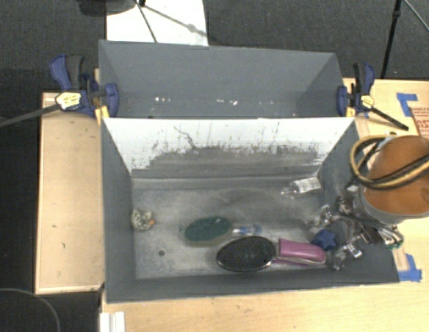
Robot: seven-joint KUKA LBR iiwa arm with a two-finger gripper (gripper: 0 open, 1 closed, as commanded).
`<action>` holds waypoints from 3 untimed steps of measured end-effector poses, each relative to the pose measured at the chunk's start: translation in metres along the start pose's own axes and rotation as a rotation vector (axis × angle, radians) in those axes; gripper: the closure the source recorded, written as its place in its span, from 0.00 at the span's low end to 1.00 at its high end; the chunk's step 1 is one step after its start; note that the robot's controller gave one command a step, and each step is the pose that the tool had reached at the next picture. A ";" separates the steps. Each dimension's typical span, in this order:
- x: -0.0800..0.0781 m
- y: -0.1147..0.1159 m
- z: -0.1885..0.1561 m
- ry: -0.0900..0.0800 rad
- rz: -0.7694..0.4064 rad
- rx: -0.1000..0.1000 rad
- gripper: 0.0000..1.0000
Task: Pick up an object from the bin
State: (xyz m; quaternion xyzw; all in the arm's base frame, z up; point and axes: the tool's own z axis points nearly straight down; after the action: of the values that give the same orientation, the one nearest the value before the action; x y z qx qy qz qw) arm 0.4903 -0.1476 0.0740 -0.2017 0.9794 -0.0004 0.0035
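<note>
My gripper (334, 236) is low at the bin's right side, near the front, and stands open with its metal fingers spread. A small dark blue thing (324, 240) lies on the floor in the gap between them; I cannot tell whether they touch it. Just left of it lies a hairbrush with a black oval head (245, 253) and a purple handle (300, 252), the handle's end close to the nearer finger. A clear, silvery wrapper-like thing (302, 186) lies behind the gripper by the right wall.
A dark green oval thing (207, 229) lies mid-floor behind the brush head. A small crumpled pale lump (142, 219) sits at the far left. The arm with its orange cover and cables hangs over the bin's right rim.
</note>
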 end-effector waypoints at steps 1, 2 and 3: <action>0.000 0.001 -0.002 0.002 -0.005 -0.001 1.00; 0.000 0.000 -0.001 0.001 -0.005 0.000 0.00; 0.000 0.000 -0.002 0.000 -0.008 0.001 1.00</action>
State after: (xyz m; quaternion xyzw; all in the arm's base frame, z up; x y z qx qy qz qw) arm 0.4905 -0.1479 0.0758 -0.2057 0.9786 -0.0012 0.0034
